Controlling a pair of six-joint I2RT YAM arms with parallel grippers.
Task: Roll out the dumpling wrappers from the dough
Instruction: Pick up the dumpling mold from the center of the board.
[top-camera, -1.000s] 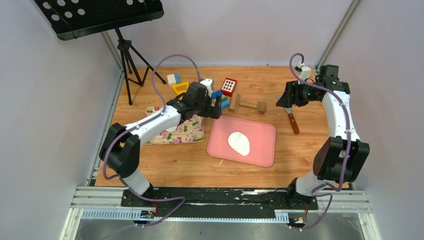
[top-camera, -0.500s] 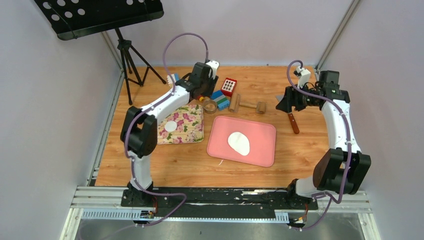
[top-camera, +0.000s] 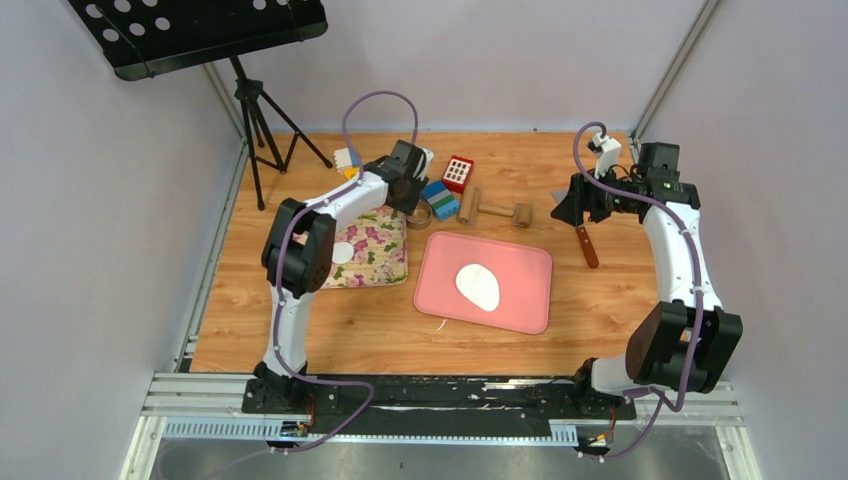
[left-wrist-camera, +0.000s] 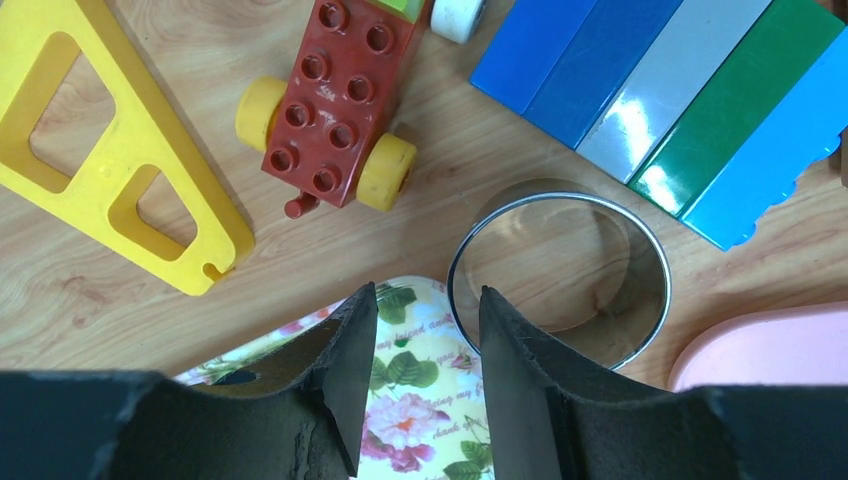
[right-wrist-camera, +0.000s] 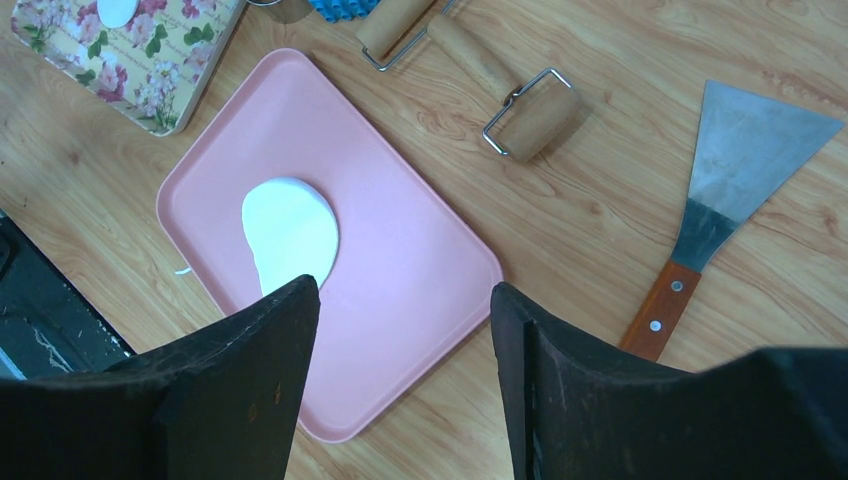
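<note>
Honestly, the left gripper (left-wrist-camera: 427, 292) (jaws half-open, empty) should straddle the wall of the metal ring (left-wrist-camera: 560, 192) squarely before pinching; the right gripper (right-wrist-camera: 402, 286) hangs open, empty.

No words, brands or numbers are coming through clearly in any view. A thin line of cursive script (left-wrist-camera: 425, 330) is running across the floral tray (left-wrist-camera: 410, 410), which is lying towards the worktop's left edge, but in the left wrist view the lettering is too small and soft to make out. Near the worktop's far edge, a red block (top-camera: 458, 173) is showing a grid of small white squares like a keypad; from the top view no digits on it are legible. Nothing else in view is carrying readable lettering.
</note>
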